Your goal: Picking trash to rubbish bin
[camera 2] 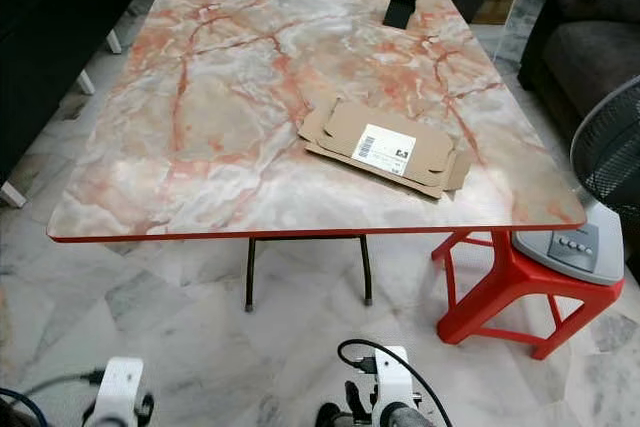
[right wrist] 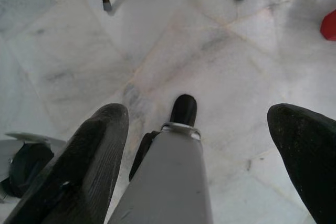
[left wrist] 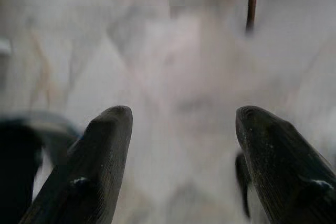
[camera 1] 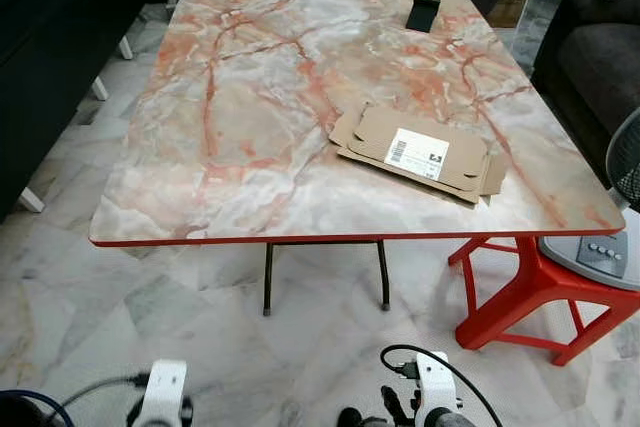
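1 flattened brown carton (camera 1: pixel 420 153), white-labelled, lies on the table (camera 1: pixel 200 147); both claws spread.

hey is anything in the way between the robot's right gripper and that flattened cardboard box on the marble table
Nothing lies on the table between its near edge and the flattened cardboard box. The right gripper hangs open, low over the floor, as does the left gripper, so the red-edged tabletop itself sits above it. A red stool carrying a fan base stands beside the table's right corner.

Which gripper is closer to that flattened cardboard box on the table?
Right. The right gripper hangs low before the table, below the flattened cardboard box; the left gripper hangs farther to the left.
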`<state>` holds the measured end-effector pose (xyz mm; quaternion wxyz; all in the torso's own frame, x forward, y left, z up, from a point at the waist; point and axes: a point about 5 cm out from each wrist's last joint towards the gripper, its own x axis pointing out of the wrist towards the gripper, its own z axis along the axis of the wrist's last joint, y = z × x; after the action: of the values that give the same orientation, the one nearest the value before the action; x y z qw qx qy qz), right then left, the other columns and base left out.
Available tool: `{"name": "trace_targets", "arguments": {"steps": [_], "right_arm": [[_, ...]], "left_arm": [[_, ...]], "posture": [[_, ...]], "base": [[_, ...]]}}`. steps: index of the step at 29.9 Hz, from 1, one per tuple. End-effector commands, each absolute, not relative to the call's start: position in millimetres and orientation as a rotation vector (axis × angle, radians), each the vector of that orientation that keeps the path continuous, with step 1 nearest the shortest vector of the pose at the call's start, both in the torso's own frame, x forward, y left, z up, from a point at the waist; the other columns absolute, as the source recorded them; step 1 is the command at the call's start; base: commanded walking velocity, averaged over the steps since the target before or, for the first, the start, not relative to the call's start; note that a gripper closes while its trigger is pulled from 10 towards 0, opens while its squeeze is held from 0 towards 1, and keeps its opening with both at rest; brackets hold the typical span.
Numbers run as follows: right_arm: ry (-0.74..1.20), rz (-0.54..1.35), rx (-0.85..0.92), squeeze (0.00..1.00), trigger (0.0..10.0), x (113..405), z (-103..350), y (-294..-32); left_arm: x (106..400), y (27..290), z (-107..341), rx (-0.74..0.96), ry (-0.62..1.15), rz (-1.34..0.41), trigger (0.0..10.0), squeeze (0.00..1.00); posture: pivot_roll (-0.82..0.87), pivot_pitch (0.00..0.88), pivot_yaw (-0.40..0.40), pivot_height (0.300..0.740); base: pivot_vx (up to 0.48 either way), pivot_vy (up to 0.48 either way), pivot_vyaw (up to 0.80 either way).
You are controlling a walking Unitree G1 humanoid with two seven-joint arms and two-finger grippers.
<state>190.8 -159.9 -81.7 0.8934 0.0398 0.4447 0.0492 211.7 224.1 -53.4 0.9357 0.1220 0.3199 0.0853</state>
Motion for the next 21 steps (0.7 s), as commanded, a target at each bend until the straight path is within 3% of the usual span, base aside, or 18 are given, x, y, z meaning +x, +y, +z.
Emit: {"name": "trace_targets", "arguments": {"steps": [1, 5, 14, 21], "right_arm": [[0.92, 0.088, 0.088, 0.0, 10.0, 191, -82, -161], [0.916, 0.085, 0.091, 0.0, 10.0, 192, -81, -160], [0.917, 0.07, 0.105, 0.0, 10.0, 190, -82, -160], [0.913, 0.057, 0.108, 0.0, 10.0, 190, -82, -162]], "left_arm": [[216, 221, -51, 0.242, 0.636, 0.15, 10.0, 0.0], [220, 213, -52, 0.196, 0.652, 0.111, 10.0, 0.0], [192, 221, -68, 0.209, 0.749, 0.141, 10.0, 0.0], [177, 229, -73, 0.213, 0.785, 0.171, 10.0, 0.0]], "posture": [[0.1, 0.13, -0.032, 0.74], [0.09, 0.117, -0.024, 0.74], [0.09, 0.128, -0.029, 0.74], [0.1, 0.137, -0.033, 0.74]], "base": [[0.0, 0.0, 0.0], [0.0, 0.0, 0.0], [0.0, 0.0, 0.0], [0.0, -0.362, 0.0]]}}
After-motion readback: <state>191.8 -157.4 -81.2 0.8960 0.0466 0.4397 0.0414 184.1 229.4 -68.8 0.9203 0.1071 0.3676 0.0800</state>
